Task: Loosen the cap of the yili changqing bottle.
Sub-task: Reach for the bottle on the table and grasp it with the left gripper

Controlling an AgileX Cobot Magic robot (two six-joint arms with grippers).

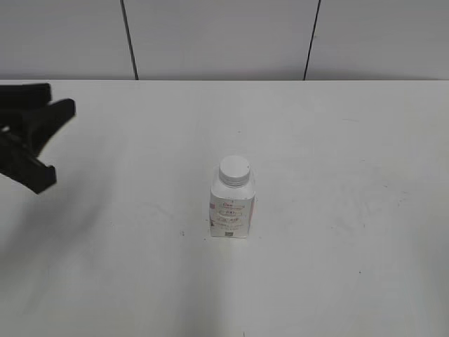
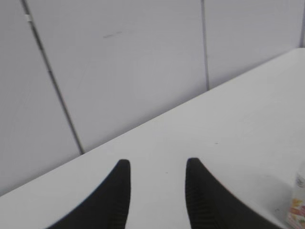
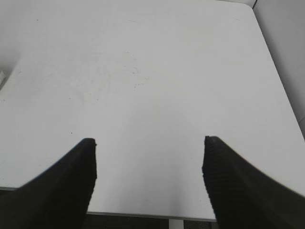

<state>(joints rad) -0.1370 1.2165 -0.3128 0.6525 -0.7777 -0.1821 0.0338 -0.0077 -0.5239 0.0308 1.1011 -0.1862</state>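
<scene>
- Left end effector [image 1: 59, 105], black with ribbed inner faces, hovers above the white bench [image 1: 337, 210], its two fingers parted with bare surface showing between them, nothing in its grip.
- Well off to that end effector's right, the small squarish white plastic yili changqing bottle [image 1: 231, 207] stands upright on the bench, red and dark print on its label.
- Its small round white plastic screw cap [image 1: 233, 169] sits on the neck, untouched by either end effector.
- From the left wrist, the end effector [image 2: 157, 164] aims toward the grey panelled wall [image 2: 119, 67]; only a sliver of the bottle [image 2: 298, 210] peeks in at the lower right.
- Right end effector [image 3: 148, 142] is spread wide, fingertips far apart, empty, with plain bench ahead of it and the bench's near edge beneath it.
</scene>
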